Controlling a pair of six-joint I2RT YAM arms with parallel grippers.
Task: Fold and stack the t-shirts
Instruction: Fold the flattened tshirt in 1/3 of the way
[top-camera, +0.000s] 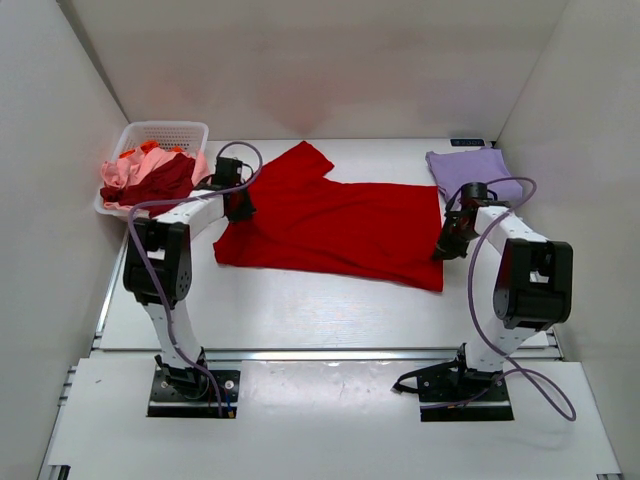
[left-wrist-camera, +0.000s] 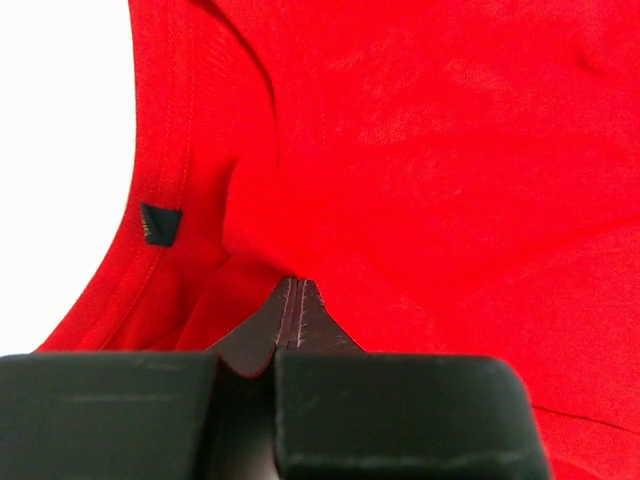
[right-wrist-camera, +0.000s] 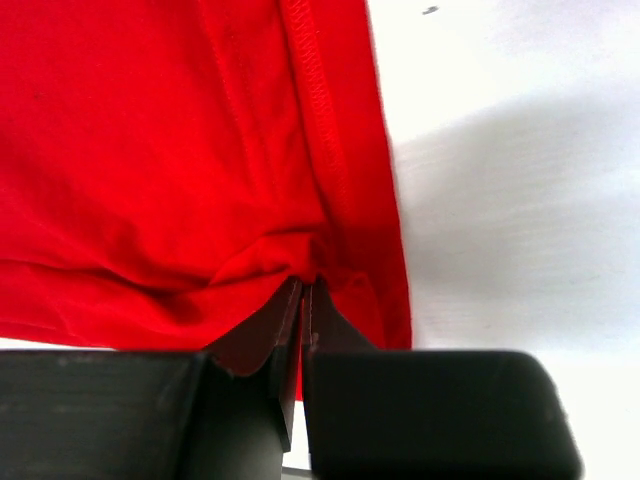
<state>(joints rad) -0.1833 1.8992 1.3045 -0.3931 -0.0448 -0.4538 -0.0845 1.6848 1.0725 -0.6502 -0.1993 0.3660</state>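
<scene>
Down on the white-walled table (top-camera: 300, 312), left hand (top-camera: 238, 208) and right hand (top-camera: 447, 247) clamp the red t-shirt (top-camera: 340, 226).

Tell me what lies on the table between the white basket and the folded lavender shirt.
The bright red t-shirt, spread out flat. The left gripper and right gripper pinch its two ends. The top external view shows it.
</scene>
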